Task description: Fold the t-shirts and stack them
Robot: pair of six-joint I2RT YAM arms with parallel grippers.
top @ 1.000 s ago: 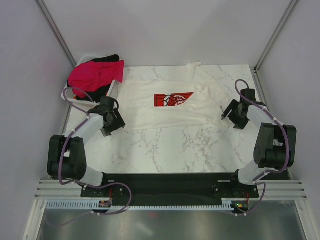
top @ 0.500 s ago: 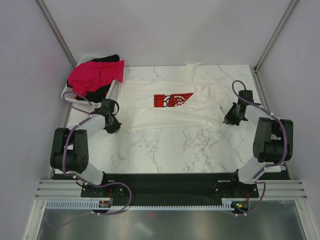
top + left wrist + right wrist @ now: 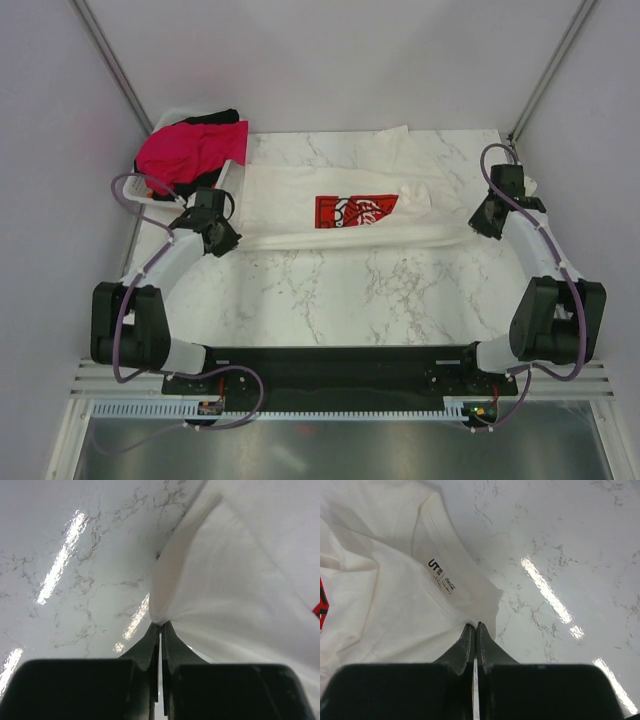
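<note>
The large white t-shirt (image 3: 300, 200) with a red logo print (image 3: 355, 210) lies spread across the marble table, its near edge pulled into a taut line between the two arms. My left gripper (image 3: 228, 240) is shut on the shirt's near left corner (image 3: 165, 595), the cloth bunching at the fingertips. At the far right, my right gripper (image 3: 478, 226) is shut on the shirt's edge beside the collar label (image 3: 442, 575). A red-pink t-shirt (image 3: 190, 150) and a black t-shirt (image 3: 215, 118) are heaped at the back left.
A white plastic basket (image 3: 226, 176) holds the heaped shirts at the table's back left corner. Grey walls and metal posts close in the table on three sides. Bare marble (image 3: 340, 290) stretches between the shirt and the arm bases.
Both grippers went from open to shut on the white shirt's near edge. Both have moved slightly back, the right one also outward, stretching that edge straight, and the logo has shifted slightly right.
</note>
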